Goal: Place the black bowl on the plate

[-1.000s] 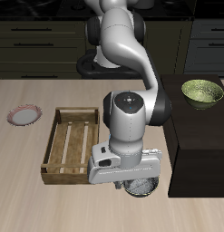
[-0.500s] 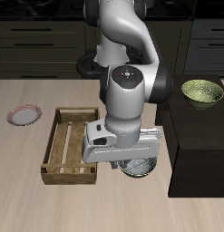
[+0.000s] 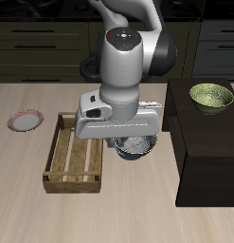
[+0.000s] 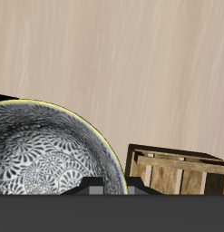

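The black bowl [image 3: 135, 147], dark outside with a grey-white patterned inside, hangs under my gripper [image 3: 131, 140], lifted off the table beside the wooden crate. The gripper is shut on the bowl's rim; the hand hides only the top of the bowl in the exterior view. In the wrist view the bowl [image 4: 45, 154] fills much of the picture, with a finger [image 4: 92, 188] at its rim. The plate [image 3: 26, 121], pink-red rimmed with a pale centre, lies flat on the table beyond the crate's far side, well away from the gripper.
A wooden slatted crate [image 3: 76, 152] stands between the bowl and the plate; it also shows in the wrist view [image 4: 181, 172]. A yellow-green bowl [image 3: 211, 97] sits on a dark raised block [image 3: 208, 152] beside the arm.
The gripper has risen with the bowl, lifting it off the table, and moved back from the front edge toward the crate's side.
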